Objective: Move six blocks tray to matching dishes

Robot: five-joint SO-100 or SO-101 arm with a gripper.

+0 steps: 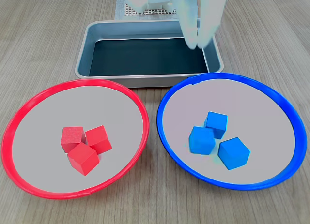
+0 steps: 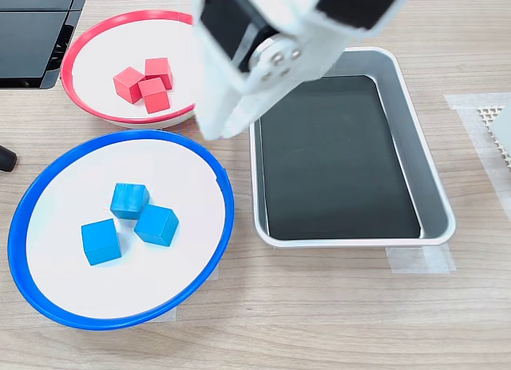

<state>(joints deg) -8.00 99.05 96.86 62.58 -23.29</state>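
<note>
Three red cubes (image 1: pixel 83 158) (image 2: pixel 155 95) lie bunched together in the red-rimmed dish (image 1: pixel 43 112) (image 2: pixel 92 54). Three blue cubes (image 1: pixel 201 140) (image 2: pixel 156 224) lie in the blue-rimmed dish (image 1: pixel 271 117) (image 2: pixel 188 178). Behind the dishes, the grey metal tray (image 1: pixel 150 81) (image 2: pixel 435 186) shows a bare dark bottom. My white gripper (image 1: pixel 196 40) (image 2: pixel 217 130) hangs in the air over the tray's corner nearest the blue dish. It is blurred, its fingers lie together, and it holds nothing.
A white perforated mat (image 1: pixel 145 11) (image 2: pixel 491 118) lies beyond the tray, under the arm's base. A black flat object (image 2: pixel 36 26) sits beside the red dish, and a small dark thing (image 2: pixel 4 158) is at the picture's left edge. Tape (image 2: pixel 415 258) holds the tray to the wooden table.
</note>
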